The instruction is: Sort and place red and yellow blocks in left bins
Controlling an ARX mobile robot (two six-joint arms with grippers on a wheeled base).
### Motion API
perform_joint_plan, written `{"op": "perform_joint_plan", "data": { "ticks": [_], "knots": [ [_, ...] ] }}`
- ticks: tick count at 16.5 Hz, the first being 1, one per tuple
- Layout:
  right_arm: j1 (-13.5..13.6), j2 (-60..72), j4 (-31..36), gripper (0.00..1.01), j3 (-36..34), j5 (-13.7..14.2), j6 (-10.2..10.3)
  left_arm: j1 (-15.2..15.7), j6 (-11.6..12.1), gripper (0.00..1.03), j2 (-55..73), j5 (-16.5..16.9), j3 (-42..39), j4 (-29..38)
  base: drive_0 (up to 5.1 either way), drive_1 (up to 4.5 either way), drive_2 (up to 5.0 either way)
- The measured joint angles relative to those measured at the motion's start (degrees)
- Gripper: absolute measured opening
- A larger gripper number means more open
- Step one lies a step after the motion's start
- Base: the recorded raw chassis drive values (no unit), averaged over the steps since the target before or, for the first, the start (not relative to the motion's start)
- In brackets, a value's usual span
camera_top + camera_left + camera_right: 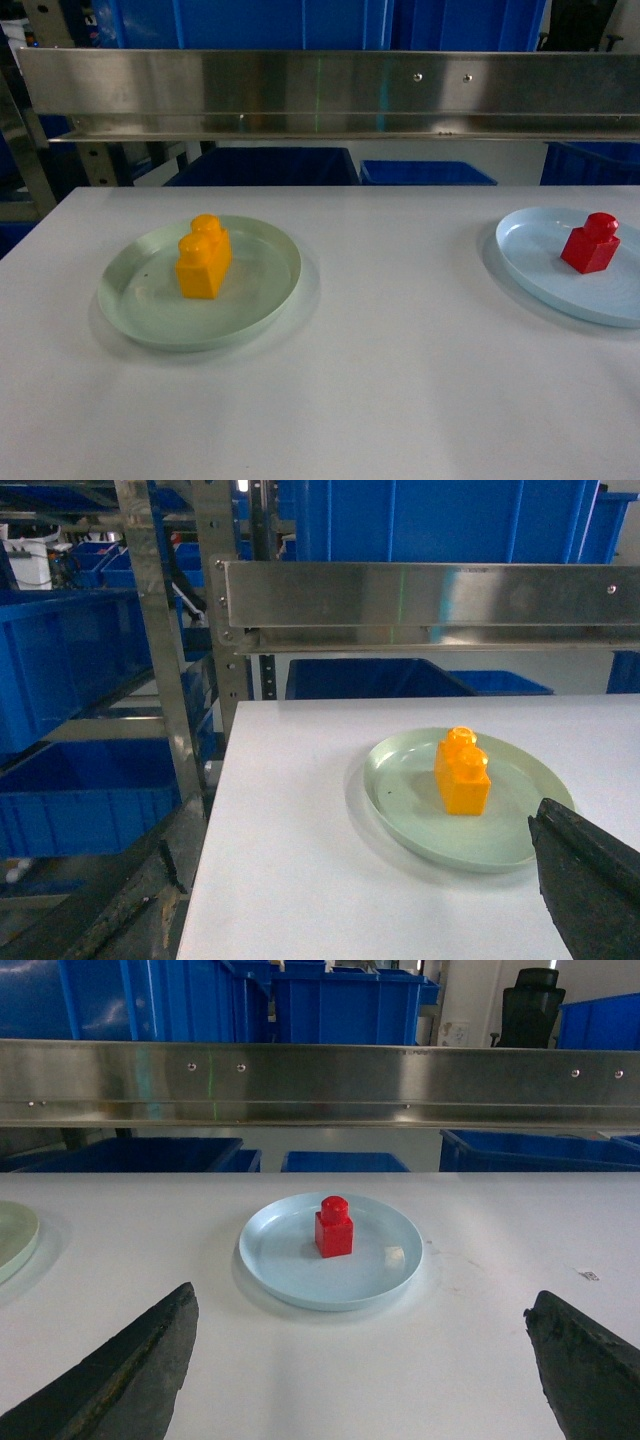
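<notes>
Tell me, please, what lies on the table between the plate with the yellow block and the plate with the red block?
Nothing: the head view shows bare white table there.

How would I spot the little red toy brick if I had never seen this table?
Start at the white table and look to its right side, where a pale blue round plate lies. The glossy red plastic brick stands upright on it, smaller than the yellow-orange two-stud brick on the pale green plate, with one round stud.
</notes>
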Motion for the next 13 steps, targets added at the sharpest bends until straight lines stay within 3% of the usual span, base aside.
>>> {"op": "perform_joint_plan", "data": {
  "ticks": [7, 9, 10, 11, 12, 13],
  "knots": [
    [0.00, 0.00, 0.00, 0.98, 0.00, 0.00, 0.00, 0.00, 0.00, 0.98, 0.00, 0.00, 0.00, 0.00, 0.0, 0.00, 0.0],
    [-0.59, 1.86, 1.77, 0.98, 0.11, -1.25, 0.52, -0.90, -1.11, 0.98, 4.76, 2.49, 3.30, -4.44, 0.0, 0.00, 0.0],
    [-3.61, 11.80, 9.20, 0.98, 3.13, -5.20, 1.97, -1.11, -2.16, 0.98, 11.13, 4.96, 10.12, -5.55, 0.0, 0.00, 0.0],
    [-5.68, 23.23, 16.63, 0.98, 9.27, -6.25, 3.56, 1.86, -3.26, 0.98, 18.47, 9.44, 17.51, -0.50, 0.0, 0.00, 0.0],
    [-5.38, 33.38, 21.29, 0.98, 16.50, -7.10, 4.92, 2.67, -3.04, 0.98, 26.69, 9.75, 23.28, 6.14, 0.0, 0.00, 0.0],
    [-3.89, 45.22, 23.34, 0.98, 25.40, -7.28, 5.64, 1.33, -2.97, 0.98, 38.25, 10.62, 28.76, 10.99, 0.0, 0.00, 0.0]
  ]
}}
